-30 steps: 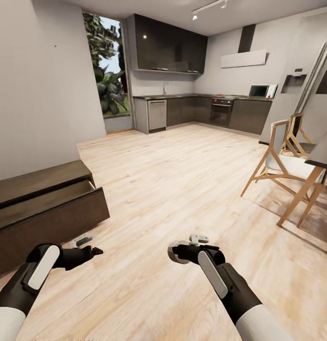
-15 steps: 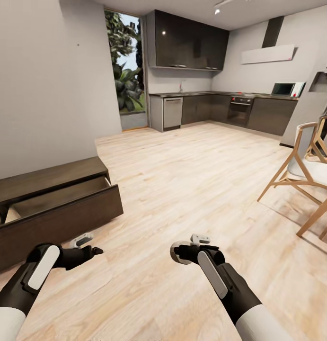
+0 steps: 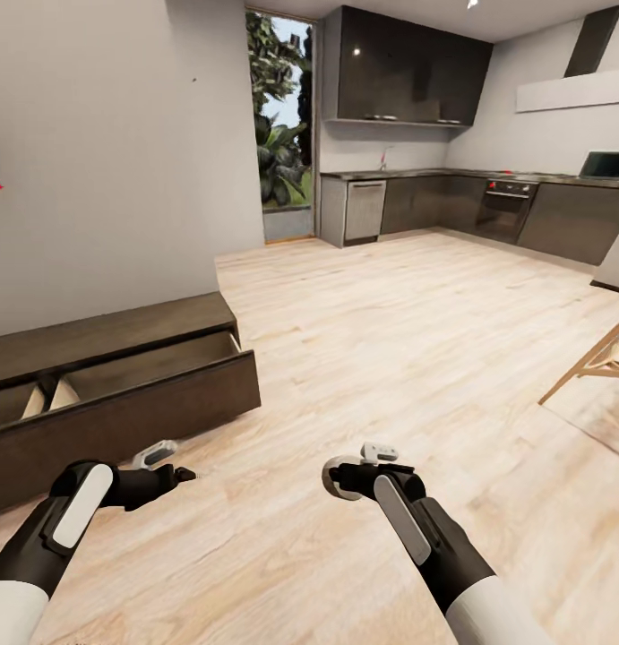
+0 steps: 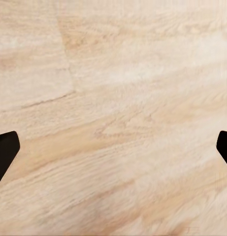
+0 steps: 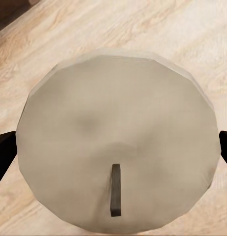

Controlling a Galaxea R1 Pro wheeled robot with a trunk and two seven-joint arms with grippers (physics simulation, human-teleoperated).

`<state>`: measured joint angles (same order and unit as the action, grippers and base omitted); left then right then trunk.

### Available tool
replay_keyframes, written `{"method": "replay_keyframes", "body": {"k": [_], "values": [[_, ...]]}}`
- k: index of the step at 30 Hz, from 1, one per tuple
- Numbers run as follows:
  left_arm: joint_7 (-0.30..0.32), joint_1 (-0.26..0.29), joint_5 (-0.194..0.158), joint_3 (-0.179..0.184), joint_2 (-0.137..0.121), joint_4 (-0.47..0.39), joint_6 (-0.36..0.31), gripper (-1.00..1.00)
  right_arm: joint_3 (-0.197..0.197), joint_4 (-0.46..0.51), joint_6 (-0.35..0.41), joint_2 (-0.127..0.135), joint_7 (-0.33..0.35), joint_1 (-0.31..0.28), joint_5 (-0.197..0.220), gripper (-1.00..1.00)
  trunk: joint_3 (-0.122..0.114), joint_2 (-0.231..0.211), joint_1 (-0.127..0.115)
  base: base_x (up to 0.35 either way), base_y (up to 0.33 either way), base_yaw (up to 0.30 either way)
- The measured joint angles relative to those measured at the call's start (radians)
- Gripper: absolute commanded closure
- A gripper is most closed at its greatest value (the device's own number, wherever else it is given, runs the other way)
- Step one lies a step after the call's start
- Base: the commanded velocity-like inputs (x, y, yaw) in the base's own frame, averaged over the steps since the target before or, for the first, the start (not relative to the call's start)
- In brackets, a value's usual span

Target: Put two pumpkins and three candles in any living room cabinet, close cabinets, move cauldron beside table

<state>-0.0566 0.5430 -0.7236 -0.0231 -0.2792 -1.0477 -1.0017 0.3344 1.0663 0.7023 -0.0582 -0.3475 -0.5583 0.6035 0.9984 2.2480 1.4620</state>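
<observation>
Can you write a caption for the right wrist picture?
The right gripper holds a tan candle, wick showing, above the light wood floor.

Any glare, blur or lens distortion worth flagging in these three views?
Head view: wide-angle stretch, sharp, small ceiling-light glints on the glossy upper kitchen cabinets. Right wrist view: the candle sits so close that its edge looks soft, evenly lit. Left wrist view: plank floor pale and washed out, no hard shadows.

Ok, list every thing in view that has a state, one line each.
cabinet: top drawer pulled open
candle: held in the right pincer, off the floor, wick visible
right pincer: shut on the candle
left pincer: open, empty, over bare floor
</observation>
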Motion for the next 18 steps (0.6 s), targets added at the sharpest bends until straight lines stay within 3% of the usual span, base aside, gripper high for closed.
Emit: {"method": "replay_keyframes", "body": {"k": [8, 18], "values": [[0.003, 0.000, -0.002, -0.003, 0.000, 0.000, -0.003, -1.00, 0.000, 0.000, 0.000, 0.000, 0.000, 0.000, 0.000, 1.00, 0.006, 0.000, 0.000, 0.023, 0.000, 0.253], [0.003, 0.000, -0.002, -0.008, 0.000, 0.000, -0.006, -1.00, 0.000, 0.000, -0.004, 0.000, 0.000, 0.000, -0.001, 1.00, -0.018, -0.070, -0.038, 0.001, 0.000, 0.255]]}}
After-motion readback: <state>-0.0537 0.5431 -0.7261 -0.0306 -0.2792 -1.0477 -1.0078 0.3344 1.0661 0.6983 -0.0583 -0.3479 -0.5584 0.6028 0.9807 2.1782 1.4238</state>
